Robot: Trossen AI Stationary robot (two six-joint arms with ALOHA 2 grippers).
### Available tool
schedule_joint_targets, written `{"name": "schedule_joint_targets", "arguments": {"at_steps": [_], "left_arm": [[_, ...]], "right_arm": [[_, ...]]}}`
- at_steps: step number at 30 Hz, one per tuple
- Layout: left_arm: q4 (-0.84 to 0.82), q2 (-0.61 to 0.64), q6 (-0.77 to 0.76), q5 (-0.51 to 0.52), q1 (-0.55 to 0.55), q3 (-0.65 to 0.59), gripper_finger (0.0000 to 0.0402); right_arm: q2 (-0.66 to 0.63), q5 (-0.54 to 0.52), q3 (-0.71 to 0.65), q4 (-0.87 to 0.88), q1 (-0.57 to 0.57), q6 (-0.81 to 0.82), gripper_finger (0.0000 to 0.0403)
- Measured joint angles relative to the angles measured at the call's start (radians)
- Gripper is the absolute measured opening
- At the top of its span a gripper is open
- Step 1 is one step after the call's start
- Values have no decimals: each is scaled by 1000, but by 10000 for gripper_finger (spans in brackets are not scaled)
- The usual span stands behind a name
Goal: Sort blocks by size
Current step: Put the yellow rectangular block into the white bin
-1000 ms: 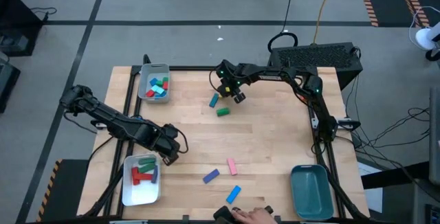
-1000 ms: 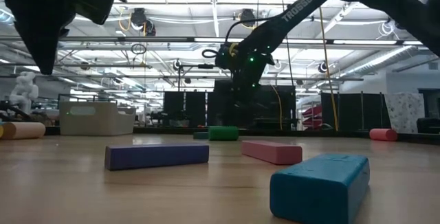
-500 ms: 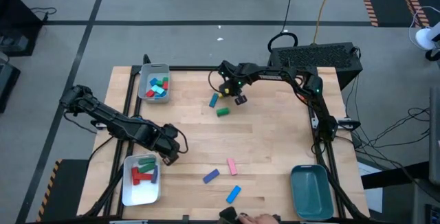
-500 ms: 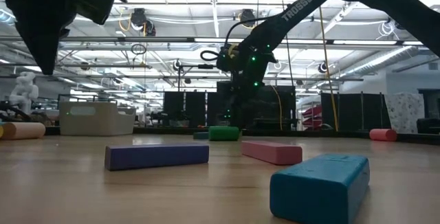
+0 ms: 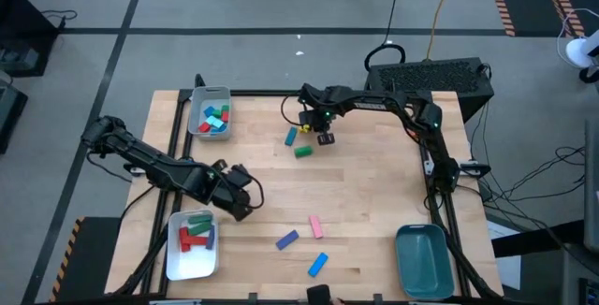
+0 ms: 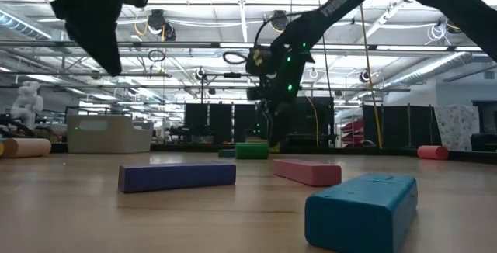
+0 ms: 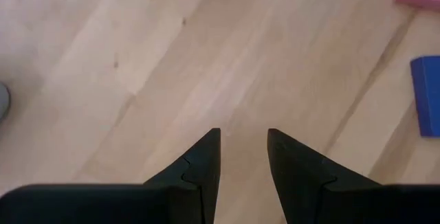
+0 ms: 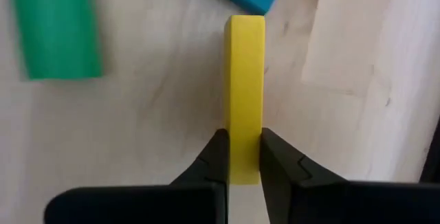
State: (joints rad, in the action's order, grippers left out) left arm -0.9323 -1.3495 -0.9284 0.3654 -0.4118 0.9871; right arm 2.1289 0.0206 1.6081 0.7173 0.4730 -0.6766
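In the right wrist view a yellow block [image 8: 245,80] sits between the fingers of my right gripper [image 8: 243,136], which is shut on it. That gripper [image 5: 325,137] hangs over the far middle of the table, beside a teal block [image 5: 291,136] and a green block [image 5: 302,152]. My left gripper [image 5: 245,204] hovers open over bare wood at the near left, with nothing between its fingers [image 7: 206,155]. A pink block [image 5: 315,226], a purple block [image 5: 286,239] and a blue block [image 5: 318,264] lie flat near the front edge. My right gripper pinches the yellow block's two long side faces [image 8: 245,124] between its two fingers, at the end nearest the wrist. The fingers come steeply from above and lie along the block. Whether the block is clear of the table I cannot tell.
A grey tray [image 5: 198,123] with several blocks stands at the far left. A white tray [image 5: 173,258] with red and green blocks is at the near left, and a teal tray [image 5: 423,260] at the near right. Bare wood lies across the table's middle and right.
My right gripper has rolled about its own axis above the teal and green blocks, staying in place. My left gripper has swung and tipped toward the table's right. A person's hand at the near edge has drawn back almost out of view.
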Motion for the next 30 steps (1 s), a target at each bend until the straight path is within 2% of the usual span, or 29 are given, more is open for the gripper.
{"name": "schedule_joint_targets", "arguments": {"at_steps": [8, 15, 21, 24, 30], "left_arm": [[54, -1, 69, 146, 0, 0, 122], [179, -1, 221, 269, -1, 0, 122], [359, -1, 374, 280, -1, -32, 122], [432, -1, 412, 279, -1, -57, 123], [454, -11, 414, 274, -1, -64, 140]], "right_arm": [[-117, 8, -1, 73, -48, 64, 32], [-191, 11, -1, 102, -151, 131, 32], [-208, 1, -1, 91, -291, 172, 32], [-208, -53, -1, 83, -363, 204, 32], [-208, -78, -57, 0, -461, 270, 32]]}}
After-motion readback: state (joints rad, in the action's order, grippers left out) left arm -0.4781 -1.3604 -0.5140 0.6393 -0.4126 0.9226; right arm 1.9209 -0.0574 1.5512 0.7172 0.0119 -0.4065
